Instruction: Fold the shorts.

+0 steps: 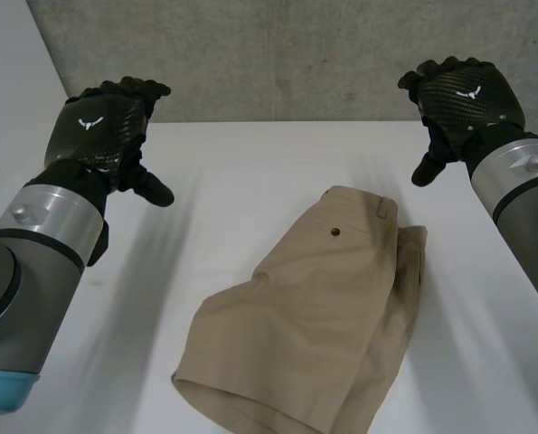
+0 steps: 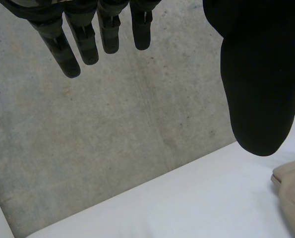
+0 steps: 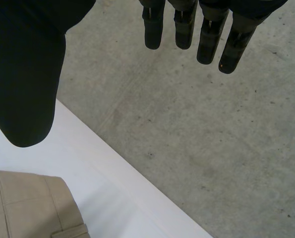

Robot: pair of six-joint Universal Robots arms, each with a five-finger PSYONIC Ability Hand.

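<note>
Tan shorts (image 1: 323,316) lie folded in half lengthwise on the white table (image 1: 232,181), waistband toward the far side, leg hems at the near edge. A small dark button shows on the back pocket. My left hand (image 1: 106,127) hovers high over the table's far left, fingers (image 2: 88,42) straight, holding nothing. My right hand (image 1: 463,99) hovers at the far right above the waistband, fingers (image 3: 206,42) straight and empty. A waistband corner of the shorts (image 2: 292,191) lies below the left thumb, and the shorts' waistband (image 3: 30,206) sits under the right thumb.
A grey concrete wall (image 1: 296,54) rises behind the table's far edge. A pale wall panel (image 1: 6,81) stands at the left. Bare tabletop stretches on the left of the shorts.
</note>
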